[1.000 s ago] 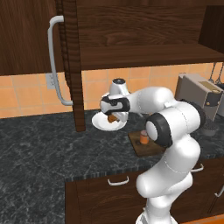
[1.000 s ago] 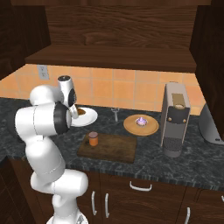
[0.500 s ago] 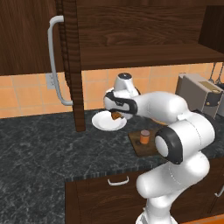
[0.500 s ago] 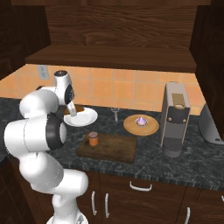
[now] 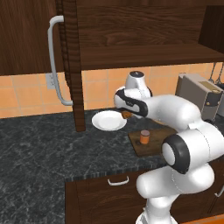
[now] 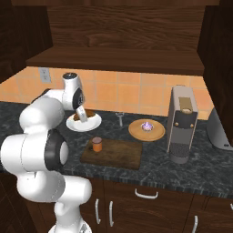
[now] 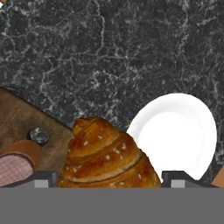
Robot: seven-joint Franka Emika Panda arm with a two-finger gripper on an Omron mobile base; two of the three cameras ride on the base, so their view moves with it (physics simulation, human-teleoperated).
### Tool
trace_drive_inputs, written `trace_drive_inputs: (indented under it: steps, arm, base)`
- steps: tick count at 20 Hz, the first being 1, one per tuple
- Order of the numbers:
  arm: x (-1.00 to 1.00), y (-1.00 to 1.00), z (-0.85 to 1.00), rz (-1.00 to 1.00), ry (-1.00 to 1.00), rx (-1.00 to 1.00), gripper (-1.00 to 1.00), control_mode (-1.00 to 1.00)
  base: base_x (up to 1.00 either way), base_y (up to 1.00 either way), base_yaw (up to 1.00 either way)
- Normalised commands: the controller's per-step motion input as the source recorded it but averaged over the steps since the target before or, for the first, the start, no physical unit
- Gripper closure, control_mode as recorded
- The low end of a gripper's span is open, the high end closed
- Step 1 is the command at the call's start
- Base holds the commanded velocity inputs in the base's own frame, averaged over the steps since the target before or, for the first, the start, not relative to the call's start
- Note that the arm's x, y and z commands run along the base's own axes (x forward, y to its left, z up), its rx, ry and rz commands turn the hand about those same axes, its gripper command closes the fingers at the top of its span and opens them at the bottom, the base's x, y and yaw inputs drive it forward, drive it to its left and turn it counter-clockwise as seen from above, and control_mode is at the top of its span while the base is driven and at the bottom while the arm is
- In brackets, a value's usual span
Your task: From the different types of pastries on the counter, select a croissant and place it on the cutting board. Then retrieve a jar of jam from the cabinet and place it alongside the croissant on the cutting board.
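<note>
Counted from left to right in the right base view: one cabinet (image 6: 123,32) with its shelf above the counter (image 6: 150,170); one round white plate (image 6: 78,124); one jar of jam (image 6: 97,144); one cutting board (image 6: 116,154); one round tan wooden plate (image 6: 146,132) carrying one purple-topped cupcake (image 6: 146,126); one coffee machine (image 6: 182,123); the cupboard's long grey bar handle (image 5: 54,65) appears in the left base view at 10 o'clock. The jar stands upright on the left end of the board; the white plate lies at 11 o'clock from the board; the tan plate at 1 o'clock from it. One croissant (image 7: 107,157) is present; in the hand view it sits between the two finger tips, at the 6 o'clock edge, with the plate to its right and the board and jar to its left; it is raised off the counter, above the far right edge of the white plate. The gripper (image 6: 83,117) has its jaws spread wide and closed on the croissant's flanks. Arm pose: the base column rises at 7 o'clock in the right base view; the elbow bulges toward the camera; the forearm reaches back toward the wall; the wrist turns the hand downward over the plate's rim; in the left base view the gripper (image 5: 126,114) hangs just right of the plate, with the brown pastry showing below the hand.
</note>
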Motion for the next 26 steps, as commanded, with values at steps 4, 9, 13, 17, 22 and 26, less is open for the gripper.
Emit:
trace_drive_inputs:
  steps: [4, 9, 13, 17, 22, 26]
  arm:
    - [-0.25, -0.49, 0.0, 0.0, 0.0, 0.0, 1.0, -1.0]
    - [-0.14, -0.81, 0.0, 0.0, 0.0, 0.0, 1.0, -1.0]
    - [-0.1, -0.76, 0.0, 0.0, 0.0, 0.0, 1.0, -1.0]
    - [-0.15, -0.64, 0.01, 0.0, 0.0, -0.01, 1.0, -1.0]
    - [-0.14, -0.62, 0.0, 0.0, 0.0, -0.02, 1.0, -1.0]
    - [-0.33, -0.58, 0.0, 0.0, 0.01, -0.06, 1.0, -1.0]
  base:
    - [0.0, 0.0, 0.0]
    - [0.0, 0.0, 0.0]
    - [0.0, 0.0, 0.0]
    - [0.0, 0.0, 0.0]
    - [0.0, 0.0, 0.0]
    - [0.0, 0.0, 0.0]
